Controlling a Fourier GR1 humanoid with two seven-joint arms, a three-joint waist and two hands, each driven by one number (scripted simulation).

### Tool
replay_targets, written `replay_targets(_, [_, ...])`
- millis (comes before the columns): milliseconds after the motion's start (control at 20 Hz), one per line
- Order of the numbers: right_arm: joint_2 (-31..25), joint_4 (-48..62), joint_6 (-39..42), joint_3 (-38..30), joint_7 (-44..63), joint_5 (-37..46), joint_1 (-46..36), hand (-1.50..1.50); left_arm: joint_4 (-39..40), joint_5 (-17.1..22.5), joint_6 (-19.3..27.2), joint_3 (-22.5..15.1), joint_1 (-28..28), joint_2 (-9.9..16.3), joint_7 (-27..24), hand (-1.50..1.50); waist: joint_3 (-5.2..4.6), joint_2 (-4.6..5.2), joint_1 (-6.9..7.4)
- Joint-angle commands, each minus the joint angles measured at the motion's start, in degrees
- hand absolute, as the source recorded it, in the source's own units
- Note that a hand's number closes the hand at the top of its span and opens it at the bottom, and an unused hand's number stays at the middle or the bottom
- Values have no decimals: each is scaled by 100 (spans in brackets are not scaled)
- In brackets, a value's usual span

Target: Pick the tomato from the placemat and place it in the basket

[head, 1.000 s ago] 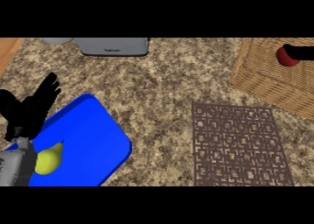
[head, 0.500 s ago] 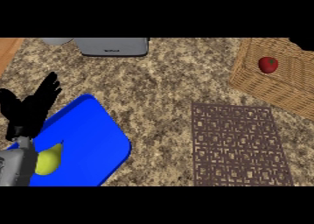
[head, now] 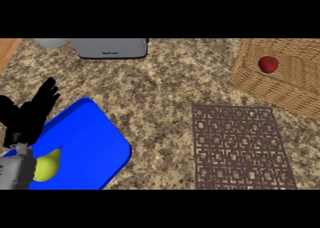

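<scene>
A red tomato (head: 268, 64) lies inside the wicker basket (head: 254, 84) at the upper right of the head view. The brown patterned placemat (head: 239, 148) lies flat on the counter below the basket with nothing on it. My left hand (head: 25, 115) stays open with its fingers up at the left edge, over the corner of a blue board. My right hand does not show anywhere in the view.
A blue cutting board (head: 83, 153) at lower left carries a yellow-green pear (head: 47, 165), partly hidden by my left forearm. A grey appliance (head: 112, 47) stands at the counter's back edge. The wooden strip (head: 1, 53) marks the counter's left end.
One second ago my right hand was over the basket with the tomato in it. It has let go and left the view; the tomato now lies in the basket. The left hand has not moved.
</scene>
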Motion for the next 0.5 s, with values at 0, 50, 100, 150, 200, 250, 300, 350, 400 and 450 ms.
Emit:
replay_targets(0, [-456,-431,888,-467,-16,-693,794,-150,135,74,-27,152,-240,146,81,0,-3,-16,-77])
replay_targets(50, [-461,-224,1081,-594,-148,-917,890,-150,-62,135,-174,118,-60,193,144,0,0,-6,0])
replay_targets(100, [-578,-222,1382,-737,-280,-1077,1182,-150,6,105,-134,117,-33,142,15,0,1,-6,-27])
replay_targets(150, [-944,-250,1793,-729,-6,-1091,1279,-150,-170,-109,181,-121,83,-185,96,0,0,-17,-49])
replay_targets(200, [-904,-479,1957,-783,-13,-1160,1660,-150,-184,67,15,88,47,49,155,0,-3,-26,-66])
replay_targets(250, [-1138,-111,2215,-754,-167,-1198,1582,-150,-12,-82,210,-11,-224,-84,129,0,0,5,-24])
replay_targets(300, [-1288,-64,2511,-970,-169,-1419,1803,-150,-171,76,-53,51,-28,68,161,0,1,-5,-16])
replay_targets(350, [-1204,95,2701,-1083,-672,-1492,2168,-150,-409,64,27,12,153,-19,236,0,6,-6,-1])
replay_targets(400, [-1124,-114,2641,-1091,-625,-1538,2331,-150,-170,78,-100,77,191,52,-7,0,-1,0,7])
replay_targets(450, [-1449,123,3088,-1226,-645,-1670,2459,-150,-250,156,-216,104,268,130,81,0,1,-2,2])
